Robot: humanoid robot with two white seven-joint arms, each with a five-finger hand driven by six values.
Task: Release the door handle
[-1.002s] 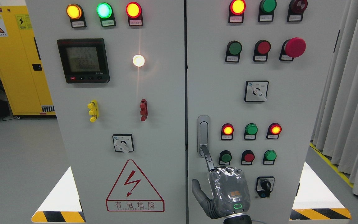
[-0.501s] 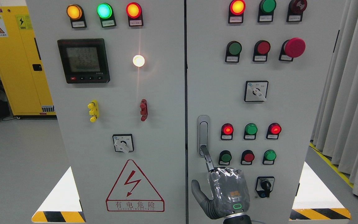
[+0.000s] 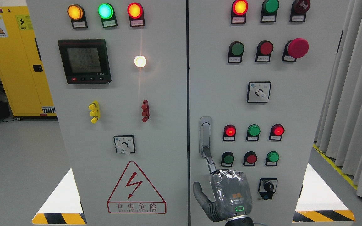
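Observation:
The silver door handle (image 3: 205,135) is a vertical recessed latch on the left edge of the right cabinet door (image 3: 294,110). My right hand (image 3: 228,194), wrapped in clear plastic, comes up from the bottom edge just below it. Its index finger (image 3: 208,159) points up and left, and the tip touches the handle's bottom end. The thumb (image 3: 200,194) sticks out to the left. The other fingers are curled out of sight behind the back of the hand. It grips nothing. The left arm does not show.
Both grey cabinet doors are closed, with a dark seam (image 3: 187,94) between them. Round lamps and push buttons (image 3: 251,158) sit right of the handle, and a black rotary switch (image 3: 268,188) is beside the hand. A yellow cabinet (image 3: 14,62) stands far left, grey curtains (image 3: 357,94) right.
The hand and its index finger stay at the handle's bottom end. The two red lamps right of the handle have dimmed from orange-bright to plain red.

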